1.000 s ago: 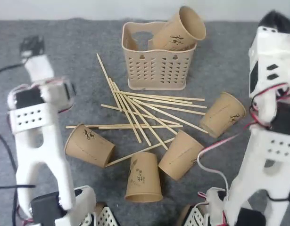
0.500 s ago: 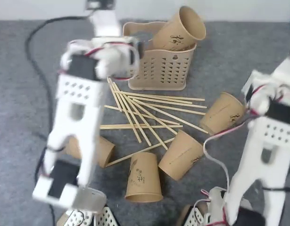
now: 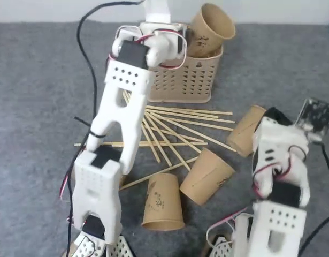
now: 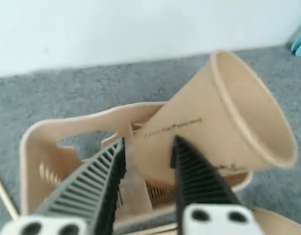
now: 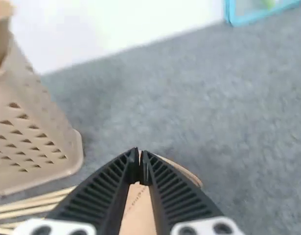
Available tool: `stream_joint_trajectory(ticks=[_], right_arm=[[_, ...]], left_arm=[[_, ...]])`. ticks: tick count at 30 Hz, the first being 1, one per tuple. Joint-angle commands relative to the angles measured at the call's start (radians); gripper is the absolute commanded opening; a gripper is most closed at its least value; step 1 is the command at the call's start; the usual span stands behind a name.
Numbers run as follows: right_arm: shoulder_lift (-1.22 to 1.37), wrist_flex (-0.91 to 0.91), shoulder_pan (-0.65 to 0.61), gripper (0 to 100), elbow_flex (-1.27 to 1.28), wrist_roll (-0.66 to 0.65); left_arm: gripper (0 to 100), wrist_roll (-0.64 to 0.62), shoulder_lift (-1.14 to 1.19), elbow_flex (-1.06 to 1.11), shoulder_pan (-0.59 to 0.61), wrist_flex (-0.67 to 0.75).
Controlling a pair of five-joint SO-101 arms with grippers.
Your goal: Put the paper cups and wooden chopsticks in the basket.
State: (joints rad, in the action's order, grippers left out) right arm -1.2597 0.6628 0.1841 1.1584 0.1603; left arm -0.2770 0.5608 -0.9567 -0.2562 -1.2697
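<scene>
1. Paper cup (image 3: 209, 29) tilted in basket (image 3: 180, 80), mouth up and leaning out over the rim; narrow end straight ahead of left claw (image 4: 149, 142), just past its tips.
2. Left claw's fingers spread apart, gripping nothing; impossible to confirm any contact with that cup.
3. Probably the step in hand: seating this cup deeper. Best done by nudging the lower wall gently rather than the rim, to avoid tipping it out or shoving the light basket.
4. Right claw (image 5: 139, 152) pressed together and empty, poised over a loose cup (image 5: 182, 172) lying directly beneath; basket off to one side of it.
5. For that grasp: spread wide first, then pinch one wall near the mouth, lightly enough not to crush the paper.
6. Wooden chopsticks (image 3: 175, 126) fanned on the grey surface (image 3: 46, 80) under the left arm and beside the right claw; front cup (image 3: 163, 201) and middle cup (image 3: 207, 176) close by, not yet collected.
</scene>
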Motion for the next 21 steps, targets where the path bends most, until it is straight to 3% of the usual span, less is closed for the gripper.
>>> stream_joint_trajectory(ticks=[1,21], right_arm=[[-0.133,-0.025,-0.013,0.8,0.026,-0.032],[-0.214,-0.028,-0.053,0.8,0.086,-0.066]], left_arm=[[0,-0.005,0.069,-0.148,-0.009,0.021],[1,-0.011,0.133,-0.171,-0.055,0.069]])
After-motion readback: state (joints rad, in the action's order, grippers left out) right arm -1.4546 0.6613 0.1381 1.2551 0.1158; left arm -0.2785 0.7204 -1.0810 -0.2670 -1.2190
